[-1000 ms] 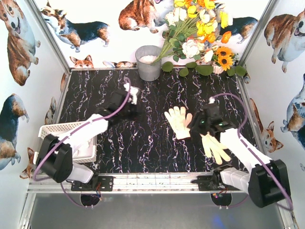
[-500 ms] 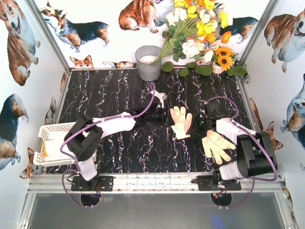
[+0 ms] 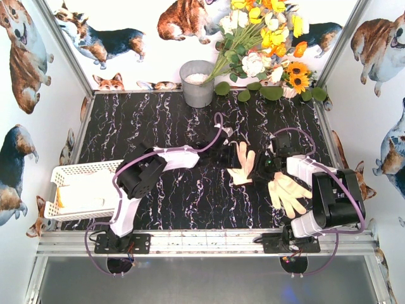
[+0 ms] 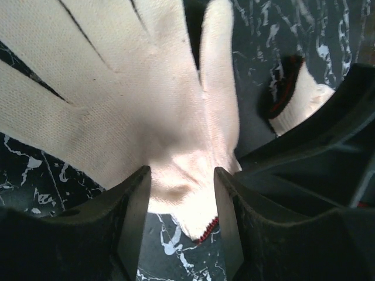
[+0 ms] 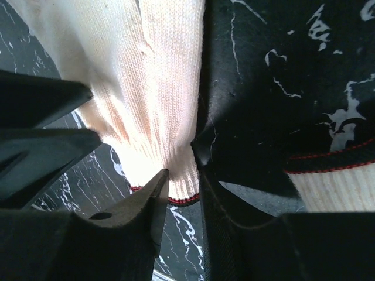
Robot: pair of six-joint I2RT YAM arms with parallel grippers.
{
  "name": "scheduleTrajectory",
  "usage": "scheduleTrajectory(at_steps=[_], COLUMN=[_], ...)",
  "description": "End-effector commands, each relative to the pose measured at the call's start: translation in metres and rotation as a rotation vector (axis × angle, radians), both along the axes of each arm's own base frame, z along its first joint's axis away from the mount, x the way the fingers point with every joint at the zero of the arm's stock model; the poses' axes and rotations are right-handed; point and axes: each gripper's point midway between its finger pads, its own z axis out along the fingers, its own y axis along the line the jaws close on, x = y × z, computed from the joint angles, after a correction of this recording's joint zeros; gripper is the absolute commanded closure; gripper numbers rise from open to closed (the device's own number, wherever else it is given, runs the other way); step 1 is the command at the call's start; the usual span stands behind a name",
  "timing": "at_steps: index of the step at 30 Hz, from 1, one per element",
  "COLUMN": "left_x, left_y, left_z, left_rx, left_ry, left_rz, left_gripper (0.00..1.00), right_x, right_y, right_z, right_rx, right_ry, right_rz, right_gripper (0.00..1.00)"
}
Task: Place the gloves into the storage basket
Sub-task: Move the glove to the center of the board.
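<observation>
Well to the right of the storage basket (image 3: 76,170), a cream glove (image 3: 243,161) lies on the counter (image 3: 158,120), grasped from both sides. The left hand (image 4: 181,193) clenches it just above the cuff on the basket side, and the right hand (image 5: 183,193) pinches the red-edged cuff on the far side. A second glove (image 3: 288,193) lies farther still from the basket.
</observation>
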Motion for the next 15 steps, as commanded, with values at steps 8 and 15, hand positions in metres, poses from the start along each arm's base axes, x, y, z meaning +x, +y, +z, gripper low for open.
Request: scheduleTrajectory(at_steps=[8,15], left_x=[-0.023,-0.062], left_y=[0.038,0.088], left_z=[-0.04,-0.045], left_rx=[0.127,0.163], left_ry=[0.047,0.093], left_rz=[0.009,-0.02], left_gripper=[0.59,0.59], right_x=[-0.024,-0.046], right_y=[0.021,0.061], right_z=[-0.005,-0.011], right_rx=[0.124,0.176], right_ry=[0.024,0.049], right_rz=[0.049,0.091], right_gripper=[0.89,0.95])
